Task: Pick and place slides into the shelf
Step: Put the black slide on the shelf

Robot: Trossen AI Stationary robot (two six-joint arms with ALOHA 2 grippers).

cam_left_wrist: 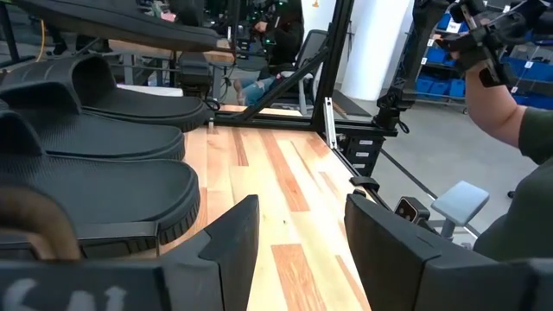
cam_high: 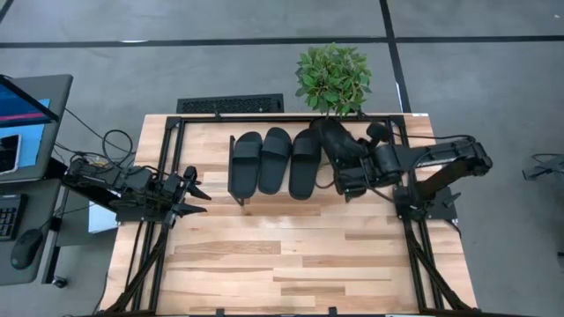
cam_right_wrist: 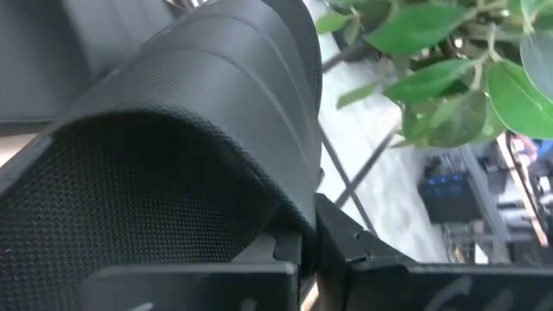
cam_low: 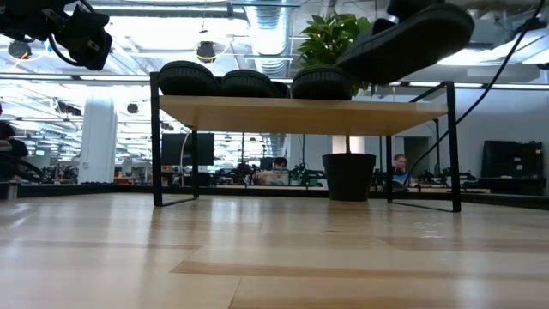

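Observation:
Three black slides (cam_high: 275, 163) lie side by side on the shelf (cam_low: 300, 115), soles down, also seen in the left wrist view (cam_left_wrist: 104, 173). A fourth slide (cam_high: 331, 138) hangs tilted above the shelf's right end (cam_low: 403, 43), beside the others, with my right gripper (cam_high: 346, 165) shut on it. My left gripper (cam_high: 192, 190) waits open at the table's left, level, its fingers (cam_left_wrist: 233, 250) bare and pointing toward the shelf. My right gripper pinches the slide's wide strap at its edge (cam_right_wrist: 289, 220) between its two shut fingers (cam_right_wrist: 346, 246). The fingers slant down from the table's right side. The slide is lifted clear of the shelf and tilted, one end higher than the other (cam_low: 446, 21).
A potted plant (cam_high: 333, 79) stands just behind the shelf's right end, close to the held slide. A keyboard (cam_high: 231, 104) lies beyond the table's far edge. A person (cam_left_wrist: 505, 95) is off to the table's side. Bare tabletop (cam_high: 300, 255) stretches toward the near edge.

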